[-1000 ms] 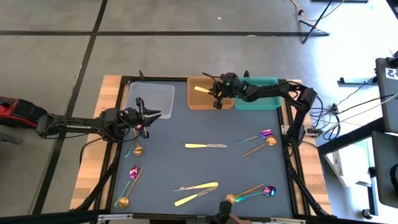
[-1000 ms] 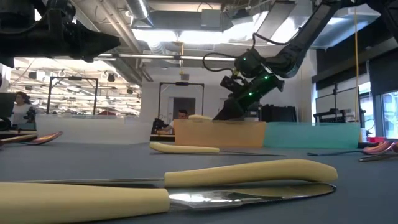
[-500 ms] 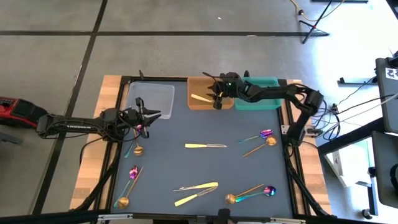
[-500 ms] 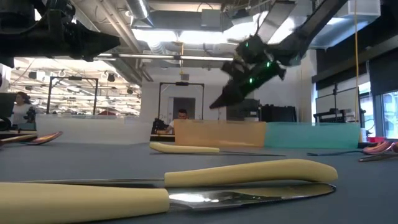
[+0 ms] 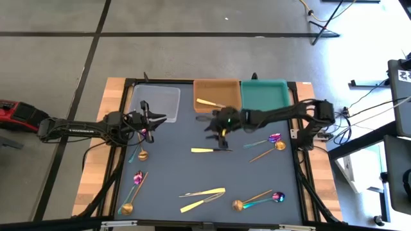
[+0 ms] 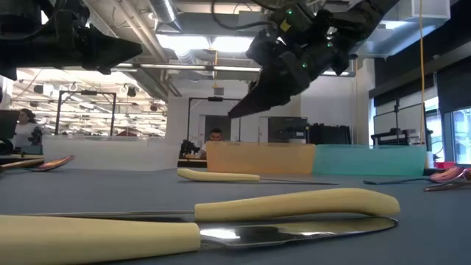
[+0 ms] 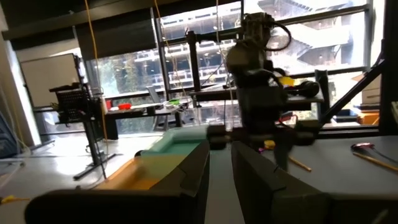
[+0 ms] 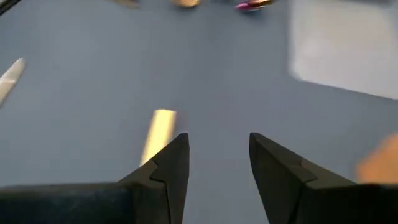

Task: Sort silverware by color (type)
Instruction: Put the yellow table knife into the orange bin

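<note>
My right gripper (image 5: 210, 123) (image 8: 217, 149) hangs open above the dark mat with nothing between its fingers. Just toward the near edge from it lies a pale yellow knife (image 5: 212, 150) (image 8: 160, 127) flat on the mat. Another yellow knife (image 5: 207, 102) lies in the orange tray (image 5: 230, 108). My left gripper (image 5: 157, 117) (image 7: 221, 162) is held high by the clear tray (image 5: 160, 96), with a narrow gap between its fingers and nothing in it. Below it on the mat lie a purple spoon (image 5: 147, 133) and a copper spoon (image 5: 142, 154).
A teal tray (image 5: 263, 96) stands at the far right. More silverware lies loose on the mat: spoons at the right (image 5: 276, 141), spoons at the near left (image 5: 137, 178), two knives near the front (image 5: 202, 197), and spoons at the near right (image 5: 257, 201).
My right gripper has let go of a yellow knife, which now lies in the orange tray. It then rose and moved from over that tray toward the table's near edge, out over the mat to just beyond the middle knife.
</note>
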Robot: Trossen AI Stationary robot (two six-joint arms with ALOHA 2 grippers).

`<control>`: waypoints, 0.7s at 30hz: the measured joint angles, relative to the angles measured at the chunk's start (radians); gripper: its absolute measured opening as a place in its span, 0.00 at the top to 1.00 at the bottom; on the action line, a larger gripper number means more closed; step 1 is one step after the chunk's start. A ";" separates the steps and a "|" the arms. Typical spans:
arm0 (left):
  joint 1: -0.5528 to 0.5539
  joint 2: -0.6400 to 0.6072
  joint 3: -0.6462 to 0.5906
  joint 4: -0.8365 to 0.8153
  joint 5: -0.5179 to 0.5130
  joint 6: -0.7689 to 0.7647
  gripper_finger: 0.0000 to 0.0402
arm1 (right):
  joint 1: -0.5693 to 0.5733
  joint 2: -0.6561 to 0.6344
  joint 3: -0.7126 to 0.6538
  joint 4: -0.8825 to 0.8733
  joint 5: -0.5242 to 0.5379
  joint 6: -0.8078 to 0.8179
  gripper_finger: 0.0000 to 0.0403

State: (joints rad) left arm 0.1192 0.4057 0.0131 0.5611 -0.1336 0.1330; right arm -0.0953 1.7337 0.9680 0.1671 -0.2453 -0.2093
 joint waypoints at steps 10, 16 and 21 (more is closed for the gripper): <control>0.000 0.000 0.000 -0.001 0.001 -0.029 0.84 | 0.145 0.165 0.000 0.128 0.123 0.059 0.61; 0.000 0.000 0.000 -0.005 0.001 -0.053 0.84 | 0.157 0.240 0.000 0.216 0.178 0.126 0.61; 0.000 0.000 0.000 -0.015 0.001 -0.075 0.84 | 0.154 0.296 0.000 0.245 0.182 0.132 0.61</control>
State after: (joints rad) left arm 0.1194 0.4057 0.0131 0.5457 -0.1326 0.0584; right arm 0.0589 2.0295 0.9680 0.4119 -0.0632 -0.0775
